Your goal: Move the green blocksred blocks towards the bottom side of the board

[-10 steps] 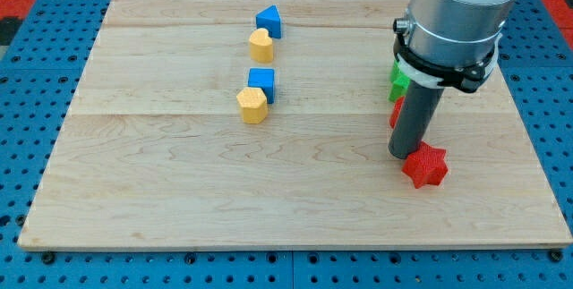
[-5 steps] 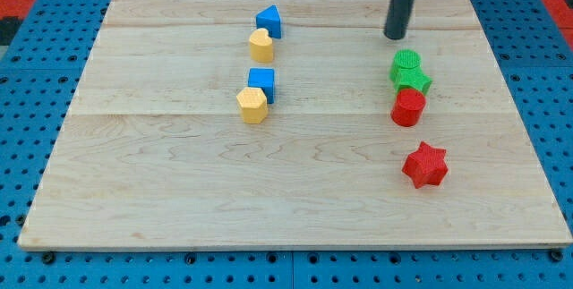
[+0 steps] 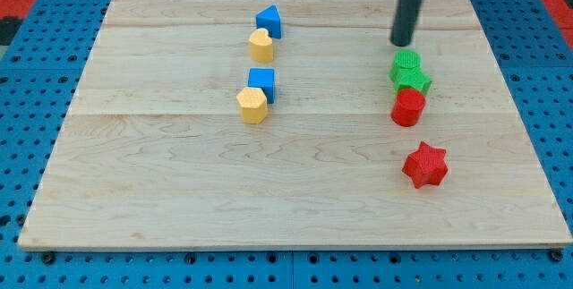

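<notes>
My rod stands nearly upright, my tip (image 3: 402,44) just above the green cylinder (image 3: 406,62) toward the view's top, barely apart. I carry no fingers. Below that cylinder sit the green star (image 3: 414,80), red cylinder (image 3: 408,107), then red star (image 3: 424,165).

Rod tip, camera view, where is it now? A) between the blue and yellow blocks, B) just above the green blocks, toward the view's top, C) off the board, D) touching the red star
B: my tip sits just on the view's top side of the green blocks, with the red cylinder and red star farther toward the view's bottom.
</notes>
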